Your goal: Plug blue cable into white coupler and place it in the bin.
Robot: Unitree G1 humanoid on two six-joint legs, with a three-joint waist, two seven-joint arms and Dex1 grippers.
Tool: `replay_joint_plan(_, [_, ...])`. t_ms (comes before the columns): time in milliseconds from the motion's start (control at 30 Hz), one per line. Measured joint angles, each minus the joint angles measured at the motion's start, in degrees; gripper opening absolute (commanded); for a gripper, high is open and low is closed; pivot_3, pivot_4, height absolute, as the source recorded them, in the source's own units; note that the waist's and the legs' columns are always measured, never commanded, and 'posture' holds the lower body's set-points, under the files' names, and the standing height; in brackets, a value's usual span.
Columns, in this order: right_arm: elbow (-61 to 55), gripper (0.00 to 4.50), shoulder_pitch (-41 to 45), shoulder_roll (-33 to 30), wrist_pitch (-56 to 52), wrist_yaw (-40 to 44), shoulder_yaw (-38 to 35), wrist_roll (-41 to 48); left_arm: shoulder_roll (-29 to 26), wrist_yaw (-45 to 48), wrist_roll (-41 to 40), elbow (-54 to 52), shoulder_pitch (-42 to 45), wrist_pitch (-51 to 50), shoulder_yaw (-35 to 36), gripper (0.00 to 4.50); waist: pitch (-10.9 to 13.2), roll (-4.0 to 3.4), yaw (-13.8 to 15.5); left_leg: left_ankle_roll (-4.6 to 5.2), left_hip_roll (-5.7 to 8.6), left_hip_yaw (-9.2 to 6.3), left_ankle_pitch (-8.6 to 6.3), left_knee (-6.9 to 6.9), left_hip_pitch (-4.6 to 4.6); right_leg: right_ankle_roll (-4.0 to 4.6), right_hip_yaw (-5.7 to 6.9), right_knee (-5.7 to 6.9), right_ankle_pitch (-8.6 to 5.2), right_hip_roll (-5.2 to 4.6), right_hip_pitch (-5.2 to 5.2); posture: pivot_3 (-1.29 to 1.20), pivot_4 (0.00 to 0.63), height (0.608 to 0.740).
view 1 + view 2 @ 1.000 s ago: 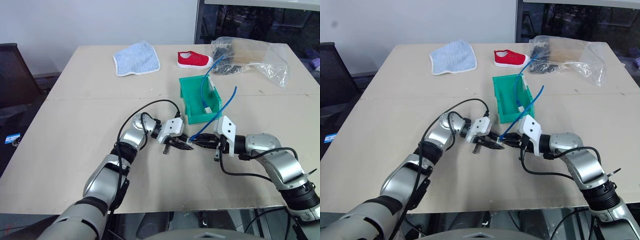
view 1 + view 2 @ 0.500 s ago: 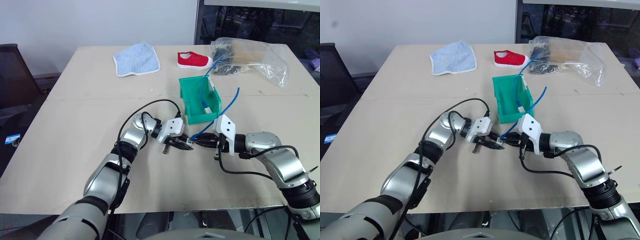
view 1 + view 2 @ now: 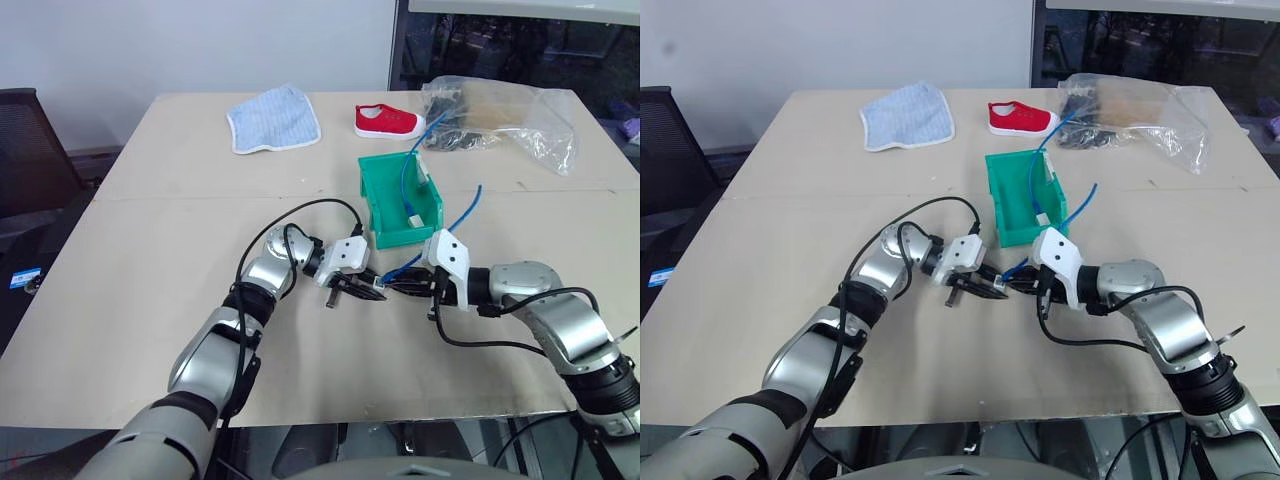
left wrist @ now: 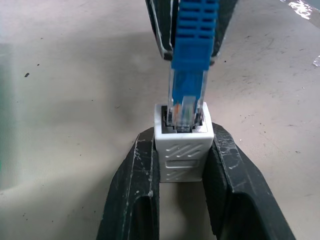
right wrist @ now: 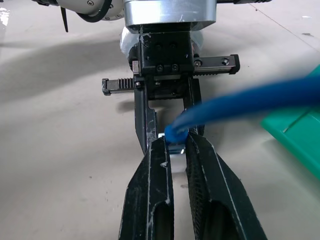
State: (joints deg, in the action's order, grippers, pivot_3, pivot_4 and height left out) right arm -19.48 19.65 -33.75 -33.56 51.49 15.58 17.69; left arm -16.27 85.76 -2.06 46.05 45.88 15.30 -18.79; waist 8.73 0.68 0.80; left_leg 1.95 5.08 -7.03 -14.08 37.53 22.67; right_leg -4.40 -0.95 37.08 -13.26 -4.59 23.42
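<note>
On the desk (image 3: 160, 260), the bin (image 3: 385, 195) stands just behind both arms. The left end effector (image 4: 181, 165) clamps the coupler (image 4: 182, 150); the right end effector (image 5: 175, 150) pinches the cable (image 4: 192, 40), its plug partly in the socket. A tilted push may jam the plug.

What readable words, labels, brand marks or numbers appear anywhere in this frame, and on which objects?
None can be read.
The white coupler bears only moulded ridges.
The blue cable plug boot has plain ribs.
The red shoe and green bin show no legible print.
</note>
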Motion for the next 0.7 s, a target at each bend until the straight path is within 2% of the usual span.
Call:
replay_joint_plan(233, [0.31, 0.0, 2.18, 0.51, -3.54, -0.51, 1.45, -0.67, 0.04, -0.02, 0.36, 0.4, 0.0, -0.64, 0.35, 0.56, -0.2, 0.06, -0.13, 0.06, -0.01, 0.0, -0.04, 0.0, -0.14, 0.0, -0.01, 0.03, 0.0, 0.02, -0.05, 0.0, 0.15, 0.74])
replay_joint_plan(467, [2.79, 0.0, 5.08, 2.45, -10.49, -0.47, 1.91, -0.21, 0.22, -0.37, 0.48, 0.94, -0.01, -3.46, 0.93, 0.56, -0.31, 0.11, -0.34, 0.13, -0.06, -0.01, -0.09, -0.13, -0.9, -0.01, -0.01, -0.06, -0.03, 0.04, -0.77, 0.0, 0.15, 0.74])
replay_joint_plan(700, [4.13, 0.0, 6.08, 2.56, -11.29, 0.43, 2.16, -0.23, 0.75, -0.42, 0.34, 0.92, -0.15, -6.38, 1.63, 0.56, -0.54, 0.08, -0.41, 0.13, -0.06, -0.05, -0.09, -0.12, -0.92, -0.02, 0.03, -0.06, -0.03, 0.04, -0.81, 0.0, 0.15, 0.74])
